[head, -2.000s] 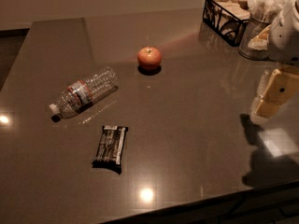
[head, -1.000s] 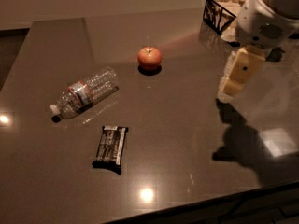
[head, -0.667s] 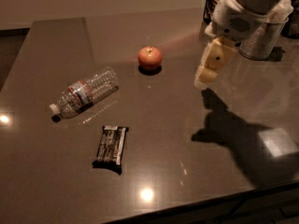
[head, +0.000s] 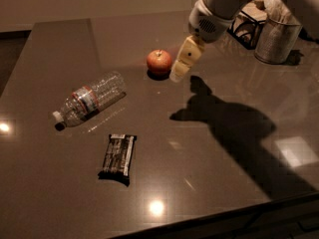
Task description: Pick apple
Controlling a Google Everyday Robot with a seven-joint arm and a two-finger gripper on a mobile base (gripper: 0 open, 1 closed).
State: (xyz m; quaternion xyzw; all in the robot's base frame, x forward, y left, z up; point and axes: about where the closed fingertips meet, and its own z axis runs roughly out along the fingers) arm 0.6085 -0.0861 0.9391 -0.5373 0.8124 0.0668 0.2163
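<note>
A small round red-orange apple with a short stem sits upright on the dark glossy table, towards the back middle. My gripper hangs from the arm at the upper right, cream-coloured, its tip just to the right of the apple and well above the tabletop, apart from the fruit. It holds nothing.
A clear plastic bottle lies on its side left of the apple. A dark wrapped snack bar lies nearer the front. A wire basket and a metal cup stand at the back right.
The arm has swung in from the right edge towards the left and further back, bringing the gripper from well right of the apple to right beside it. The objects have not moved.
</note>
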